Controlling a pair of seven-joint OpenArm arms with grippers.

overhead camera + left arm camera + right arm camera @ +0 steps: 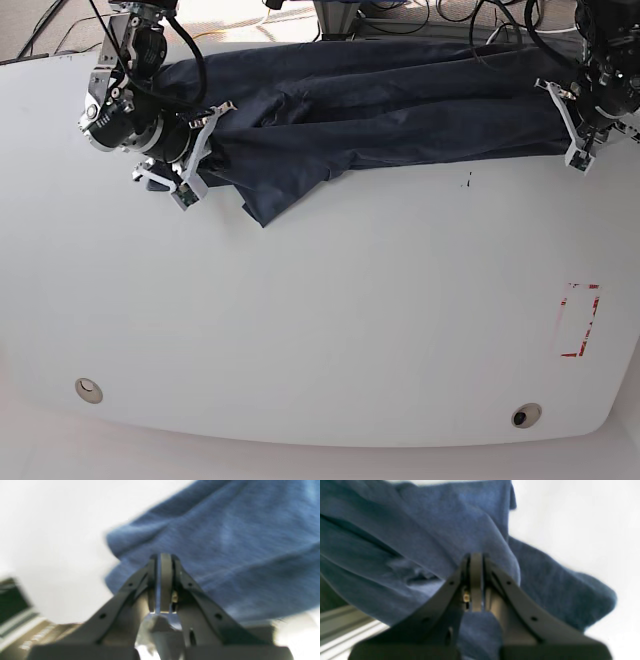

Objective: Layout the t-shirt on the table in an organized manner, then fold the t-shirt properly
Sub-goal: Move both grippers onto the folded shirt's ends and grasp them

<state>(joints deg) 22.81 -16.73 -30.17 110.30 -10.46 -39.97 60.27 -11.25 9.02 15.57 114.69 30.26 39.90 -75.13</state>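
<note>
Black cylindrical arms (125, 95), looped black cables, white-tipped dark grey jaws with screw holes

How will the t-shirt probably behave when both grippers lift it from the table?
The t-shirt is probably floppy: it lies in soft folds, so the middle may sag between the left gripper and right gripper. It seems light. The loose part near the right gripper would likely dangle.

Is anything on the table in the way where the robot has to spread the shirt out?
Nothing visible blocks it. The t-shirt lies below the left gripper and right gripper at the far edge. The table in front shows only a red rectangle outline and flat grommet holes.
</note>
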